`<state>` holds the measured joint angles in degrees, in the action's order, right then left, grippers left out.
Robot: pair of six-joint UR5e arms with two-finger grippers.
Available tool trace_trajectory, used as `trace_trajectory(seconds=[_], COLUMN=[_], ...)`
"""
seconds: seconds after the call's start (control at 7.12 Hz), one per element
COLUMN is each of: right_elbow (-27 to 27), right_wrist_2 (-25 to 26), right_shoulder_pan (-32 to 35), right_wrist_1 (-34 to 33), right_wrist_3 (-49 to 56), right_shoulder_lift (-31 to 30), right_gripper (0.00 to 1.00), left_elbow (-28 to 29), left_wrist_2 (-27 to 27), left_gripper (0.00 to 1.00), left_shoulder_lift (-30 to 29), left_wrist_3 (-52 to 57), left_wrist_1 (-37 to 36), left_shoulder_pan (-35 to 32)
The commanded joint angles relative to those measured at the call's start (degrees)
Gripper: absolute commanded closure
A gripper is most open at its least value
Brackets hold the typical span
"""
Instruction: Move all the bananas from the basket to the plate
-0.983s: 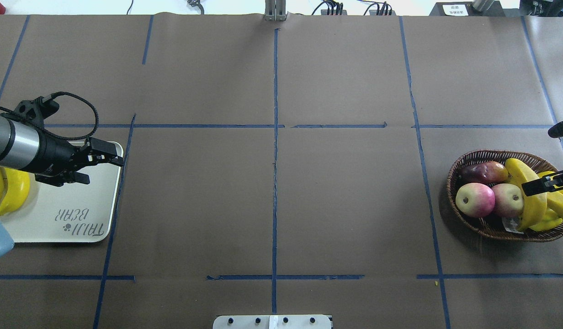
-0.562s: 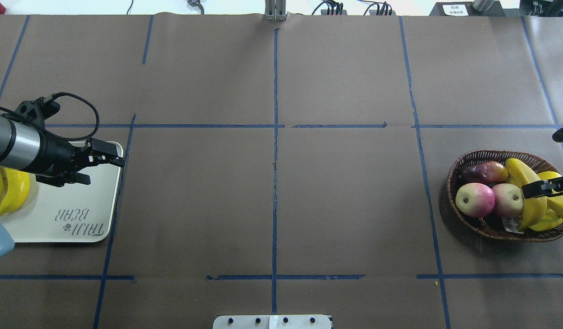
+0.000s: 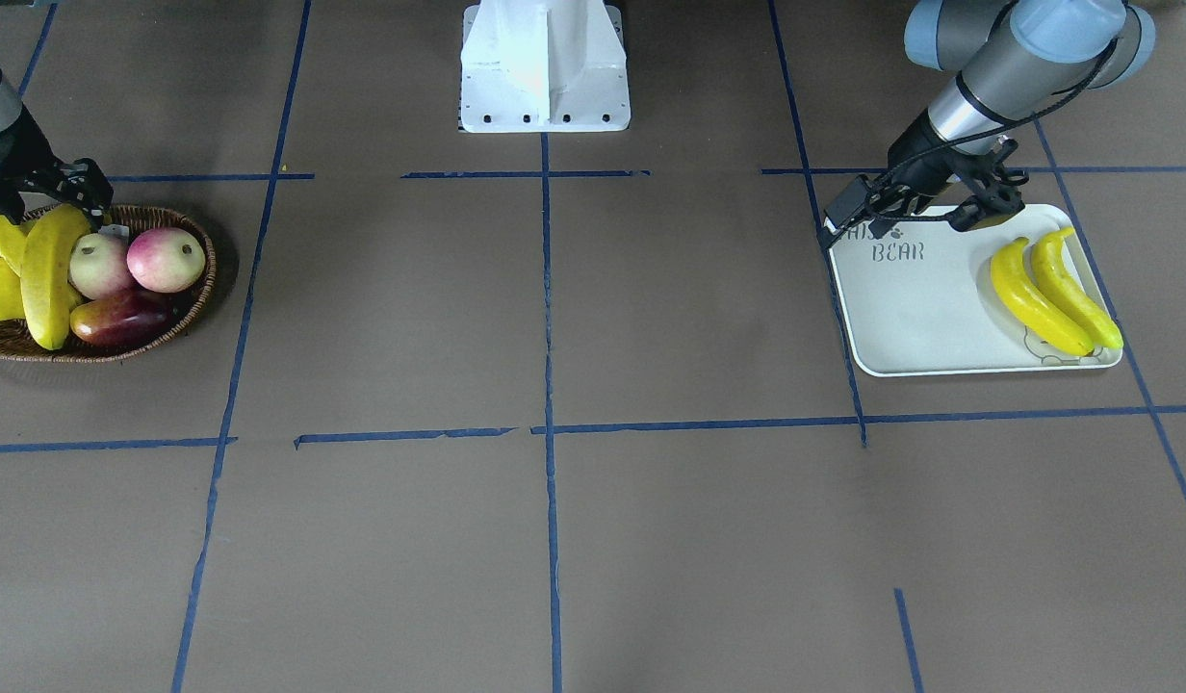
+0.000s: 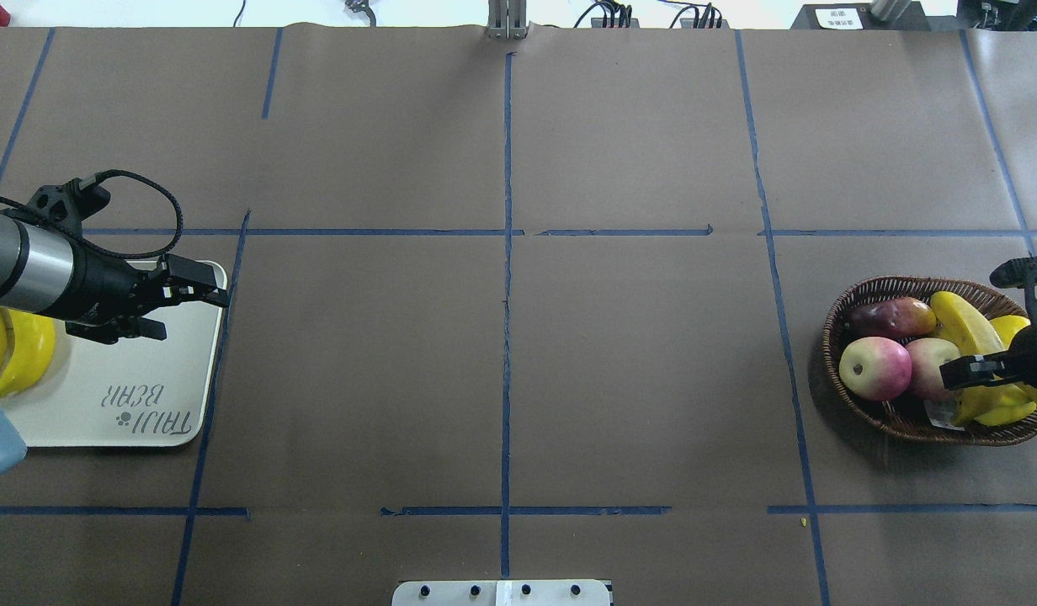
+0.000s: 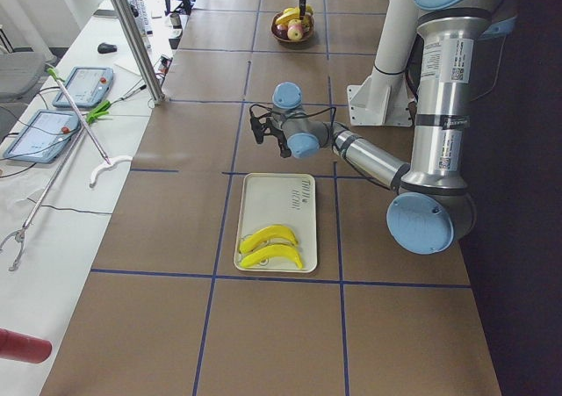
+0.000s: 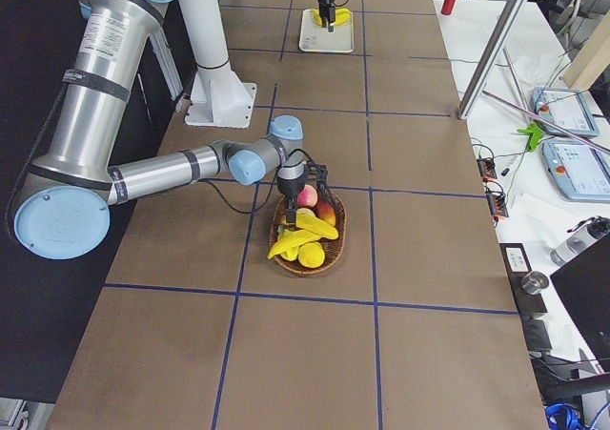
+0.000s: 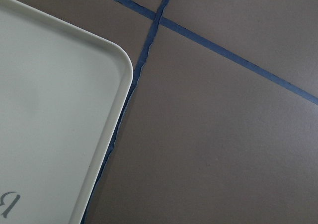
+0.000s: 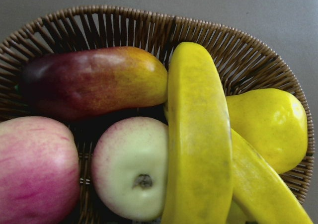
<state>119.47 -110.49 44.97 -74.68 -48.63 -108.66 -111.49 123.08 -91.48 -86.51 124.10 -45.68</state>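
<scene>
Two yellow bananas lie side by side on the cream plate, which also shows in the overhead view. My left gripper hovers open and empty over the plate's corner. Three more bananas lie in the brown wicker basket: one on top and two under it. My right gripper is low over the top banana and looks open. Its fingertips are hidden in the right wrist view.
The basket also holds two pink-green apples, a dark red mango and a yellow pear. Blue tape lines cross the brown table cover. The white robot base stands at the table's edge.
My right gripper has moved across the basket and lower over the top banana. The left arm, the plate and its two bananas have not moved.
</scene>
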Motion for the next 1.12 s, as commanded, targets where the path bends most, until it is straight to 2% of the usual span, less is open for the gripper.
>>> trace_trajectory(seconds=[0.0, 0.14, 0.56, 0.84, 0.98], right_elbow=[-0.72, -1.16, -1.96, -2.05, -2.05], right_wrist_2=[0.71, 1.24, 3.17, 3.44, 3.44], right_shoulder_pan=[-1.2, -1.63, -1.9, -1.99, -2.08], right_wrist_1=[-0.03, -0.12, -0.65, -0.65, -0.65], right_wrist_3=[0.2, 0.38, 0.73, 0.82, 0.82], right_shoulder_lift=[0.02, 0.02, -0.07, 0.02, 0.11], right_gripper=[0.22, 0.31, 0.37, 0.62, 0.7], left_elbow=[0.04, 0.04, -0.04, -0.04, -0.13], left_wrist_2=[-0.03, -0.03, -0.03, -0.03, 0.06], left_gripper=[0.0, 0.0, 0.0, 0.0, 0.0], left_shoulder_lift=[0.07, 0.07, 0.07, 0.16, 0.16], left_wrist_3=[0.03, -0.06, -0.06, -0.06, -0.06], left_wrist_1=[0.0, 0.0, 0.0, 0.0, 0.0], left_shoulder_pan=[0.06, 0.06, 0.06, 0.06, 0.06])
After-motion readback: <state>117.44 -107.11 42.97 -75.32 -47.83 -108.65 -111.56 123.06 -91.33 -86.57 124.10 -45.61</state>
